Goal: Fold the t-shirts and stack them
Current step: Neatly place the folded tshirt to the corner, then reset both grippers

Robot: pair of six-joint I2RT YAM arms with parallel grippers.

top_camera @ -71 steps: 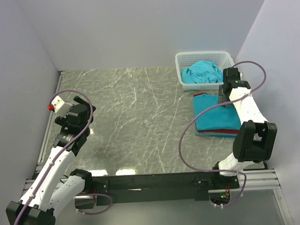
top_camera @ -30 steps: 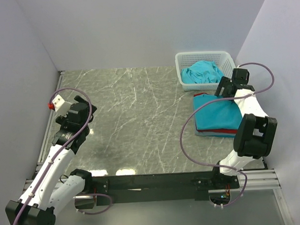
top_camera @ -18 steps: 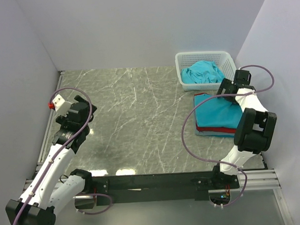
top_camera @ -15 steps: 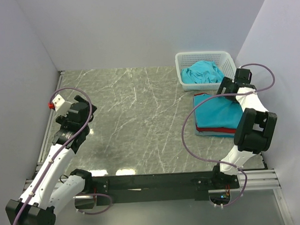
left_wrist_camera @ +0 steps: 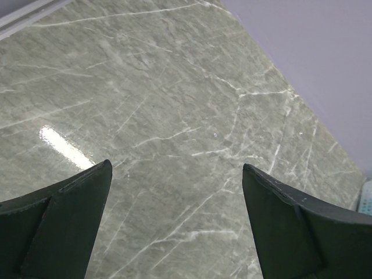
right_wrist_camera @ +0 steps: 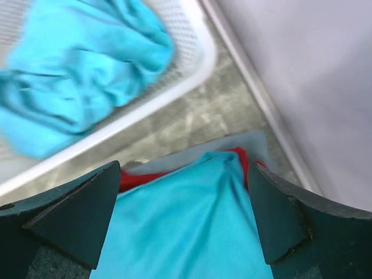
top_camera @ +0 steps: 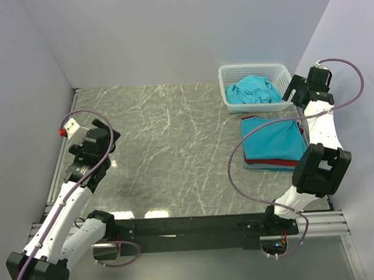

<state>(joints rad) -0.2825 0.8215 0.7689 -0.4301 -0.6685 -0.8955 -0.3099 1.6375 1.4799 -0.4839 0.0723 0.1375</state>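
Observation:
A folded stack of t-shirts lies at the right of the table: a teal t-shirt [top_camera: 274, 140] on top, a deep red one [top_camera: 280, 164] showing at its edges. In the right wrist view the teal top [right_wrist_camera: 192, 226] and a red edge [right_wrist_camera: 131, 179] lie below the jaws. A crumpled teal t-shirt [top_camera: 251, 90] fills the white basket [top_camera: 253, 69], also in the right wrist view [right_wrist_camera: 75, 75]. My right gripper [top_camera: 297, 89] [right_wrist_camera: 185, 174] is open and empty, raised above the stack's far edge by the basket. My left gripper [top_camera: 74, 136] [left_wrist_camera: 177, 171] is open and empty over bare marble at the left.
The white basket rim [right_wrist_camera: 192, 67] stands just beyond the stack. The right wall [right_wrist_camera: 302, 70] is close beside my right gripper. A white box with a red button [top_camera: 69, 128] is mounted on my left wrist. Purple cables loop round both arms.
My right gripper has risen off the folded stack and swung back and right, toward the basket and wall. The stack stays flat. The left arm has hardly moved.

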